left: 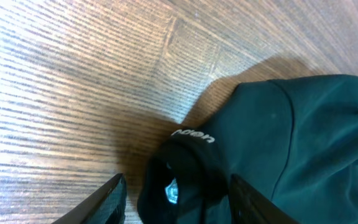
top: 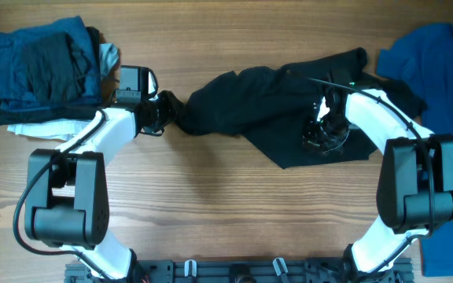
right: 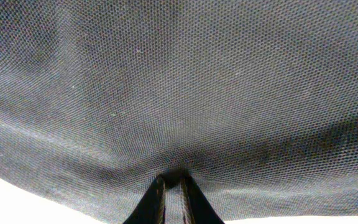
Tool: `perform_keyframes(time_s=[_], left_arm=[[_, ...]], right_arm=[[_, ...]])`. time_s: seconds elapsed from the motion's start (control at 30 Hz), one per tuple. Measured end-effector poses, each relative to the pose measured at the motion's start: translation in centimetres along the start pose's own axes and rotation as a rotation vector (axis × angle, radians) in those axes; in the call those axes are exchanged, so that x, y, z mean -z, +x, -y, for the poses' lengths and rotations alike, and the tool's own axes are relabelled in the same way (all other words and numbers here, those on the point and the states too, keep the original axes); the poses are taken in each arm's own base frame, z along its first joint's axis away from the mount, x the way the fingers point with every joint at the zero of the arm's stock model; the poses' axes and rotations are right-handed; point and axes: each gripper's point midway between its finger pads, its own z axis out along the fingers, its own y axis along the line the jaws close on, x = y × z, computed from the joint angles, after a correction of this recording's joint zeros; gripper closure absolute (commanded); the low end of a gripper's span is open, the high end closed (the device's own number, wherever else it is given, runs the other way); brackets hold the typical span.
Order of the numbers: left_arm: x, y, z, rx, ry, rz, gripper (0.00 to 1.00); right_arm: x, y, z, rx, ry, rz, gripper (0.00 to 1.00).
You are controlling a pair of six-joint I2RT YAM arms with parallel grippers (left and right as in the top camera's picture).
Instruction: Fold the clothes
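Left end effector apart around bunched black T-shirt, right end effector clamped on it

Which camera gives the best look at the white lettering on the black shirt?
The left wrist view: the white lettering sits close up on the bunched black T-shirt. Overhead shows most of the shirt but no lettering; the right wrist view shows only weave.

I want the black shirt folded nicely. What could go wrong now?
The left pincer sits loose around the bunched end of the black T-shirt, so that end may slip out. The right pincer nips only a small pinch of cloth, which might pull free. The shirt lies crumpled, so folds may come out messy.
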Motion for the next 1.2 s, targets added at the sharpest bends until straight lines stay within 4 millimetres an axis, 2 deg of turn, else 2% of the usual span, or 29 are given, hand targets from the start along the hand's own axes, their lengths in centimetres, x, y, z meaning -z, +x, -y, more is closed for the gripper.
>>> perform_keyframes(time_s=[0.33, 0.63, 0.83, 0.93, 1.13, 1.2], left_arm=[[-0.1, 0.0, 0.7, -0.015, 0.020, 0.005, 0.52], [-0.4, 1.1, 1.9, -0.039, 0.042, -0.021, 0.52], [-0.4, 1.7, 1.5, -0.029, 0.028, -0.048, 0.49], [0.2, 1.8, 1.7, -0.029, 0.026, -0.049, 0.49], [3.2, 0.5, 3.9, -0.062, 0.083, 0.026, 0.50], [3.6, 0.4, 4.2, -0.067, 0.091, 0.036, 0.49]], right_arm=[[0.0, 0.0, 0.0, 0.000, 0.000, 0.000, 0.89], [0.0, 0.0, 0.0, 0.000, 0.000, 0.000, 0.89], [0.0, 0.0, 0.0, 0.000, 0.000, 0.000, 0.88], [0.0, 0.0, 0.0, 0.000, 0.001, -0.002, 0.88], [0.0, 0.1, 0.0, -0.001, 0.001, -0.002, 0.88], [0.0, 0.0, 0.0, -0.001, 0.001, -0.002, 0.88]])
